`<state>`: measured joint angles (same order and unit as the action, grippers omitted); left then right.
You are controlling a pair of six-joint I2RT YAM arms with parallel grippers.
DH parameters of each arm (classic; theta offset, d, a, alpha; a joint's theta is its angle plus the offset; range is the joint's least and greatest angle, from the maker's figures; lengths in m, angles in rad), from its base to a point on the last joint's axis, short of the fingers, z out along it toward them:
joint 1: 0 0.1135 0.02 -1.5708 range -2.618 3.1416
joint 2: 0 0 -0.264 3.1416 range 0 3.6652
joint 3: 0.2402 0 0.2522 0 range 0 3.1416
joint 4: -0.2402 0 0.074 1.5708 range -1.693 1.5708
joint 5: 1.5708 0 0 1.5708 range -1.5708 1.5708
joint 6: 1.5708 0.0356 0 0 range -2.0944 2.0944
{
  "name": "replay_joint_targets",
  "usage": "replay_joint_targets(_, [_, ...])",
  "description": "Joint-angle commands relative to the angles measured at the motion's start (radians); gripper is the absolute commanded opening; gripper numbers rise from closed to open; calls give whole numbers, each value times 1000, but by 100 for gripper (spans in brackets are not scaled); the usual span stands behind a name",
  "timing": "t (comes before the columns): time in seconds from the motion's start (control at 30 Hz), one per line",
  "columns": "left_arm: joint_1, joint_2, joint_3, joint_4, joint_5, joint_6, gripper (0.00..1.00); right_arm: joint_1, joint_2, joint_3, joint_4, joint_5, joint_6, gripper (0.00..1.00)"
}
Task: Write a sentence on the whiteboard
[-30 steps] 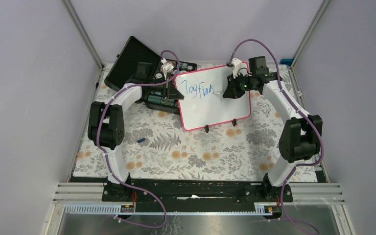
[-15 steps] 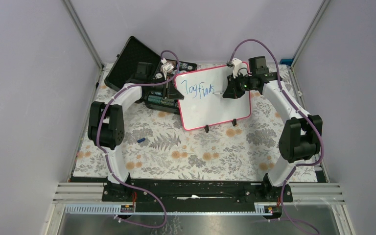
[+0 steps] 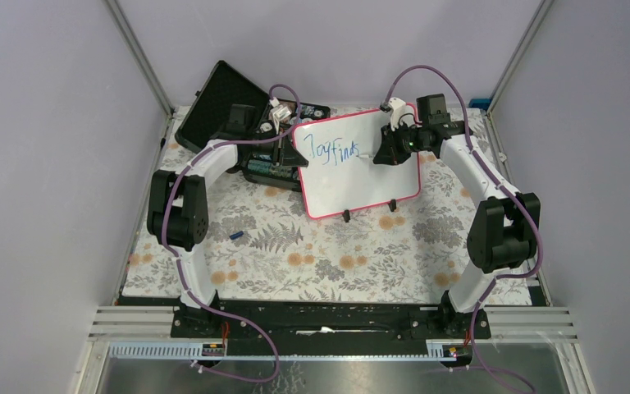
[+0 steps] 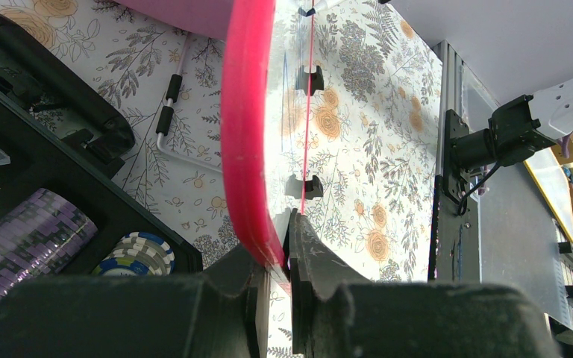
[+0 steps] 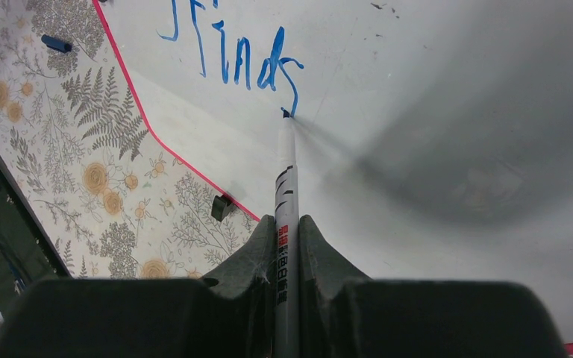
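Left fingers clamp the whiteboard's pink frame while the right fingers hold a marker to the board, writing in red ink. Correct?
Not quite: the ink is blue, not red, as the right wrist view shows. The rest holds: the left fingers clamp the pink frame of the whiteboard, and the right fingers hold the marker to the board.
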<state>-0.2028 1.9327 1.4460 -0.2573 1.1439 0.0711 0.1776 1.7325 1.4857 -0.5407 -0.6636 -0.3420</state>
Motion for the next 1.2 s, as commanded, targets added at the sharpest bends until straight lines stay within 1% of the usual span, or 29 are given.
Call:
replay_joint_targets(0.0, [-21, -7, -21, -22, -115, 119, 0, -9, -30, 40, 47, 59, 5, 0])
replay_joint_targets(0.47, [-21, -7, -22, -22, -117, 119, 0, -18, -37, 39, 61, 60, 20, 0])
replay_joint_targets(0.63, [-21, -7, -23, -23, -118, 119, 0, -19, -37, 37, 59, 39, 18, 0])
replay_joint_targets(0.97, [-21, -5, -23, -22, -117, 119, 0, -19, -102, 25, 1, -151, -38, 0])
replay_joint_targets(1.03, [-21, -4, -21, -22, -115, 117, 0, -19, -117, 20, -10, -167, -45, 0])
replay_joint_targets(1.17, [-21, -3, -20, -23, -114, 117, 0, -19, -143, 2, -8, -145, -42, 0])
